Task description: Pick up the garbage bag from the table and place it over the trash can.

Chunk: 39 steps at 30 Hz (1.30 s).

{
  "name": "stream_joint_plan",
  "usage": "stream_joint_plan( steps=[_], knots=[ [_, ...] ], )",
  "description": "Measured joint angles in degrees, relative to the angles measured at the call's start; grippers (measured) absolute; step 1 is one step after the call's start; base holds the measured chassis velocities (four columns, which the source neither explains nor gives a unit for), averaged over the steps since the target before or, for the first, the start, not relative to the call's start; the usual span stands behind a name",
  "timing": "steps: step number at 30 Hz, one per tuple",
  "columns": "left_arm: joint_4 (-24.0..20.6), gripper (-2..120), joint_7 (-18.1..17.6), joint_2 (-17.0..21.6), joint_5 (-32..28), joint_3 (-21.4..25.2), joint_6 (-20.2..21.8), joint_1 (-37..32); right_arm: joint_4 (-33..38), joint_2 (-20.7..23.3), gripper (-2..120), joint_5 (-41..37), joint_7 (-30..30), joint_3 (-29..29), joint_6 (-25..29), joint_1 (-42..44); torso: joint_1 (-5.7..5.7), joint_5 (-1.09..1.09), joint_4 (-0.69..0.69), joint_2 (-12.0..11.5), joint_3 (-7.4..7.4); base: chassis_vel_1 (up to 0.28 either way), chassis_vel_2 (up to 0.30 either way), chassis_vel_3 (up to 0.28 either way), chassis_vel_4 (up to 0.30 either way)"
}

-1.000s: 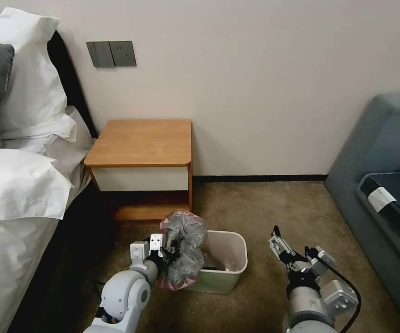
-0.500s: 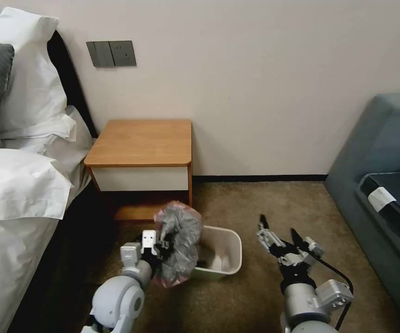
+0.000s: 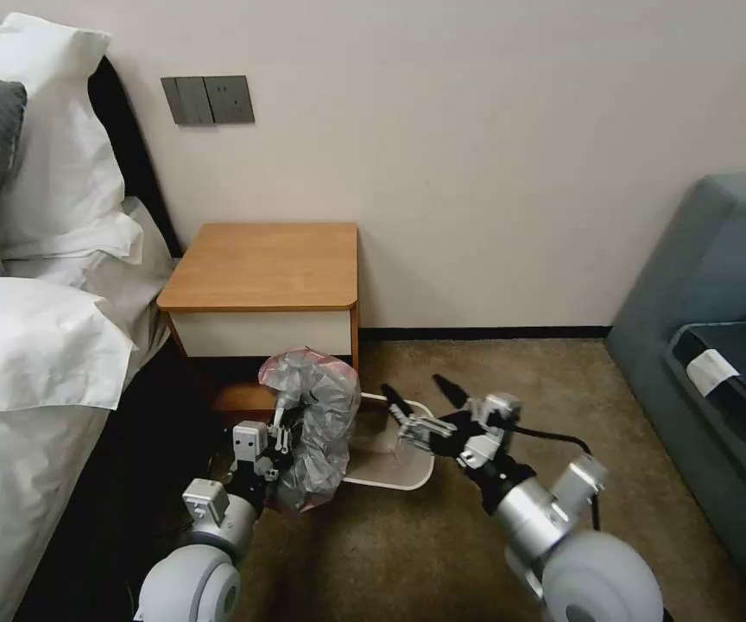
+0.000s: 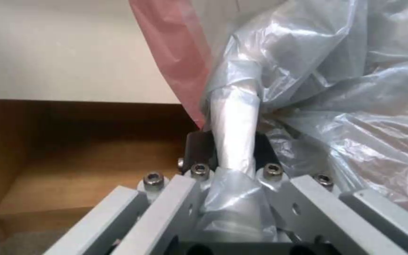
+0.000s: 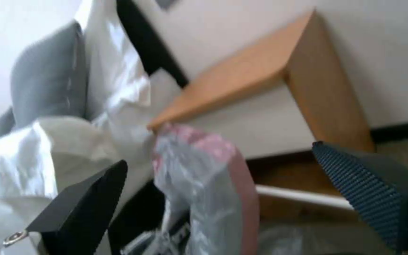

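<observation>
Bed (image 3: 28,345) with white linen on the robot's left, grey sofa (image 3: 718,285) on its right, table (image 3: 265,268) against the wall between them, top bare. Trash can (image 3: 390,475) on the carpet in front of the table, cream rim partly hidden behind bag and right arm. Garbage bag (image 3: 308,423) held up off the floor, bunched, at the can's left edge, pinkish edge on top. Left gripper (image 3: 280,439) clenched on the garbage bag; left wrist view shows what head view hides: a twisted strand of plastic (image 4: 234,134) pinched between the closed fingers (image 4: 199,145), table's lower shelf behind. Right gripper (image 3: 420,402) released, fingers spread, over the can just beside the bag; right wrist view shows both dark fingertips (image 5: 86,198) apart with the bag (image 5: 204,184) between them, not touching, table edge (image 5: 270,74) behind
</observation>
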State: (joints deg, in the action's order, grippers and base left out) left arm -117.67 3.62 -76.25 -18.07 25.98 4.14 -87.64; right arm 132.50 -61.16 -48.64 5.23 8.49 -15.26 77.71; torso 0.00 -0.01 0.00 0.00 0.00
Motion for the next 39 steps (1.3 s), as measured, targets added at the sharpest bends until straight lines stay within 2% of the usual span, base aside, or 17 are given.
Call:
stream_joint_plan(
  steps=[5,9,18,26,32,35,37,38,39],
  knots=[
    [-0.4,3,0.9,0.0,-1.1,0.6,-1.5,-0.6,-4.3,2.1,100,-3.2,1.1,-3.9,-2.7,-4.7,0.00,0.01,0.01,0.0,0.00,0.000,0.000,0.000,0.000],
    [-0.8,3,1.9,0.1,-2.7,1.2,-2.1,-0.8,-4.7,2.3,100,-7.1,2.4,-5.7,-4.0,-5.5,0.00,0.00,0.00,0.0,0.00,0.000,0.000,0.000,0.000],
    [-1.4,3,4.8,0.3,-4.5,1.2,-2.1,-1.2,-8.1,0.9,100,-8.1,3.3,-8.9,-5.3,-10.2,0.00,0.00,0.00,0.0,0.00,0.000,0.000,0.000,0.000],
    [-1.5,3,10.3,0.7,-6.4,2.0,-2.3,-1.5,-11.9,1.6,100,-8.2,1.4,-10.7,-5.6,-14.8,0.00,0.01,0.00,0.0,0.00,0.000,0.000,0.000,0.000],
    [-1.5,3,10.7,0.7,-6.6,2.3,-2.2,-1.7,-12.5,1.2,100,-7.8,0.5,-10.7,-5.5,-15.1,0.00,0.01,0.00,0.0,0.00,0.000,0.000,0.000,0.000],
    [-1.5,3,10.6,0.7,-6.5,2.3,-2.1,-1.7,-12.5,1.0,93,-7.4,0.4,-10.7,-5.5,-15.0,0.00,0.01,0.00,0.0,0.00,0.000,0.000,0.000,0.000],
    [-1.5,3,10.1,0.6,-6.4,2.3,-1.9,-1.6,-12.4,1.0,80,-7.0,0.4,-10.9,-5.4,-14.7,0.00,0.01,0.00,0.0,0.00,0.000,0.000,0.000,0.000],
    [-1.5,3,10.1,0.6,-6.4,2.3,-1.9,-1.6,-12.4,1.0,80,-7.0,0.4,-10.9,-5.4,-14.7,0.00,0.01,0.00,0.0,0.00,0.000,0.000,0.000,0.000],
    [-1.5,3,9.9,0.5,-6.4,2.3,-1.8,-1.4,-12.3,1.0,76,-6.8,0.3,-10.9,-5.3,-14.6,0.00,0.01,0.00,0.0,0.00,0.000,0.000,0.000,0.000]
  ],
)
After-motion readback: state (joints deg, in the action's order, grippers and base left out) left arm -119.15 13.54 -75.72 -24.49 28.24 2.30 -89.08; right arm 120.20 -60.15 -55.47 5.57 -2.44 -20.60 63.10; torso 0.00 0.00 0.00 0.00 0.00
